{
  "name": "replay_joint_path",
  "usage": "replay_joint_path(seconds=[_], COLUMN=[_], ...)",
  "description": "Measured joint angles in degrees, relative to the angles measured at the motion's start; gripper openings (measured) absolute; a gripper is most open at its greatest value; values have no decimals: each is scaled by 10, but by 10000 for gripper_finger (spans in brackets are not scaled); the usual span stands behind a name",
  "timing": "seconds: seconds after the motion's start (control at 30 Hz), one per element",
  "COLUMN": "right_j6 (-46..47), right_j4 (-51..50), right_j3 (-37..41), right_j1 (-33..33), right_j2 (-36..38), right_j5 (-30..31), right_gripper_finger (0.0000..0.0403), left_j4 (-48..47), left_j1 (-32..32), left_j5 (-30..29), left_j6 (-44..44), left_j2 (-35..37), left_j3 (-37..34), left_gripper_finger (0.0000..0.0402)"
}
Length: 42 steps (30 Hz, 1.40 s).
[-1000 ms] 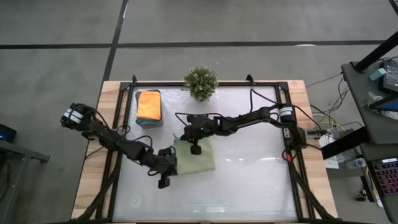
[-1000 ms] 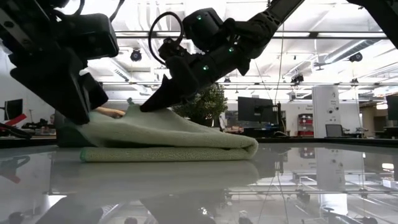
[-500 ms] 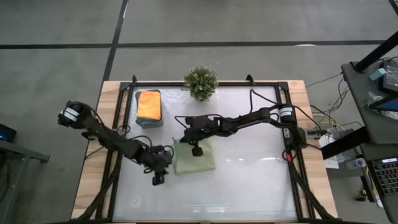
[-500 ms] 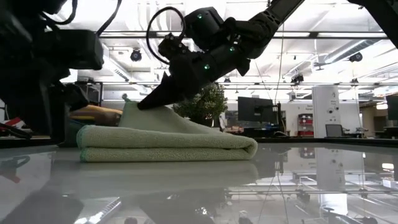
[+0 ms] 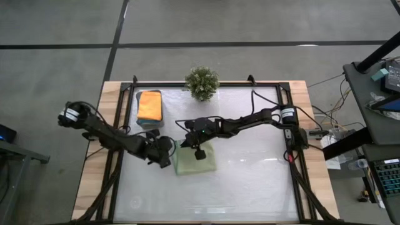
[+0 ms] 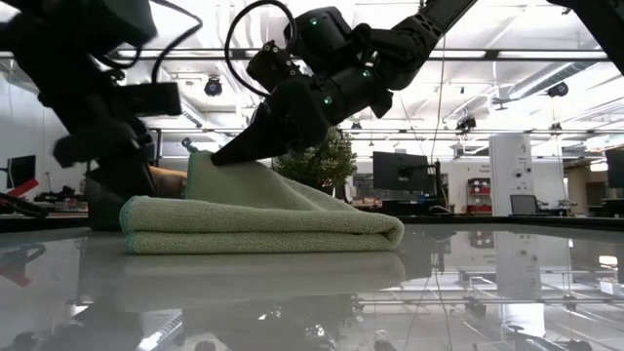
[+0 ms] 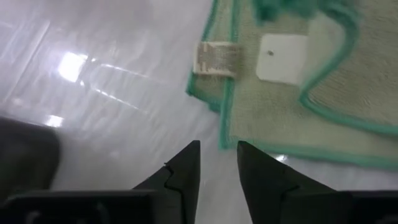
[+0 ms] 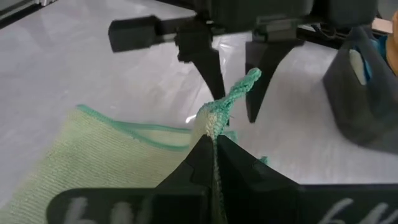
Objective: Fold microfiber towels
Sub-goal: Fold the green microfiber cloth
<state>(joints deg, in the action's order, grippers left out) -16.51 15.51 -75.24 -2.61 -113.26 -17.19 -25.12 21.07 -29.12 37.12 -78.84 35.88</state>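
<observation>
Because the green towel is soft and limp, it is best held by a corner or hem — pinched mid-cloth it would likely bunch. It lies folded near the table's middle, beside the tray holding an orange towel. The right gripper is clamped on a raised corner. The left gripper, slightly parted and holding nothing, hovers just off the hem. Only the left wrist view shows the white tag — both it and the low view show the fold's layers.

No legible text, brand or number appears; the white tag on the sage-green towel reads blank.
</observation>
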Motion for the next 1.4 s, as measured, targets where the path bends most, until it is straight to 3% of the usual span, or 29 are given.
replay_joint_path(seconds=[0.57,0.8,1.03,1.3,1.4], right_j6=[0,7,4,1,0], right_j4=[-2,-6,-11,-11,-11], right_j3=[0,0,-1,-18,-18], right_j1=[0,0,0,-1,0], right_j2=[1,1,1,0,0], right_j5=[0,0,-114,-113,-113], right_gripper_finger=[9,9,9,9,9], left_j4=[208,231,225,210,197], left_j1=[-27,-27,-27,-27,-29], left_j5=[63,70,35,20,47], left_j6=[-11,-78,-115,-114,-89], left_j2=[-10,-10,13,59,65], left_j3=[-92,-93,-84,-84,-85], left_gripper_finger=[72,8,0,0,7])
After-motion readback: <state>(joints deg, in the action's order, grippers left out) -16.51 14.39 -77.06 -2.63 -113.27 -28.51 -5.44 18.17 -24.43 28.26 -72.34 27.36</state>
